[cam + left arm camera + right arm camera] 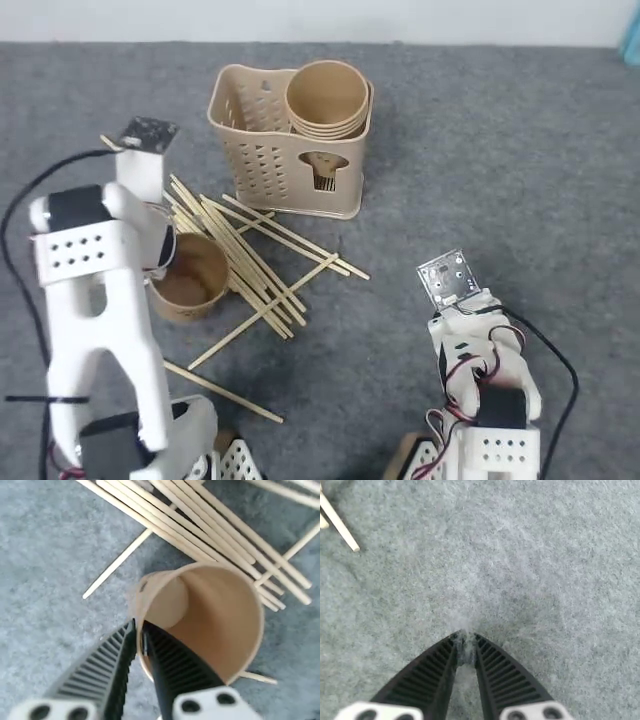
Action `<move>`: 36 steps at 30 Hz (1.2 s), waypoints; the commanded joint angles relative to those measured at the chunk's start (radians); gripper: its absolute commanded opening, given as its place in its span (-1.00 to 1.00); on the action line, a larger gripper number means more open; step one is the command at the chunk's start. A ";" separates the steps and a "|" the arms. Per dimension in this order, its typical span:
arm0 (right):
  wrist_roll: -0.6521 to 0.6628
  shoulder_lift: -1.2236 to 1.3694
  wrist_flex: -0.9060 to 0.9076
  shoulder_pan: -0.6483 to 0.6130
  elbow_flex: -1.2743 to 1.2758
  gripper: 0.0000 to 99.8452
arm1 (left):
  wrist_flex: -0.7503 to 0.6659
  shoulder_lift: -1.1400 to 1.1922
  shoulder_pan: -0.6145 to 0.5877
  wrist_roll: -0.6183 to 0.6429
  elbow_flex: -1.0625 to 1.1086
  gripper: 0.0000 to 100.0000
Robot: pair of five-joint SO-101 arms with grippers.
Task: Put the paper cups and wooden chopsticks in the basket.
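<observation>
A brown paper cup (192,278) sits mouth up on the grey carpet beside a loose pile of wooden chopsticks (250,262). My left gripper (137,628) is shut on the cup (210,615), one finger inside the rim and one outside. The chopsticks (220,530) lie just past the cup. The beige basket (262,150) stands at the back and holds a stack of paper cups (328,98). My right gripper (465,639) is shut with nothing in it, tips low over bare carpet at the front right.
Two single chopsticks (222,390) lie on the carpet near the left arm's base. One chopstick end (340,526) lies off to the side of the right gripper. The right arm (480,370) stands apart from the pile.
</observation>
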 commanded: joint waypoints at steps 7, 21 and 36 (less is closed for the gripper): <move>0.015 -0.013 -0.013 0.008 0.011 -0.98 | 0.052 0.000 0.003 0.242 -0.231 -0.98; 0.015 -0.013 -0.013 0.008 0.014 -0.98 | 0.032 0.011 0.255 0.776 -0.657 -0.98; 0.015 -0.013 -0.013 0.008 0.015 -0.98 | -0.301 0.126 0.474 1.080 -0.865 -0.97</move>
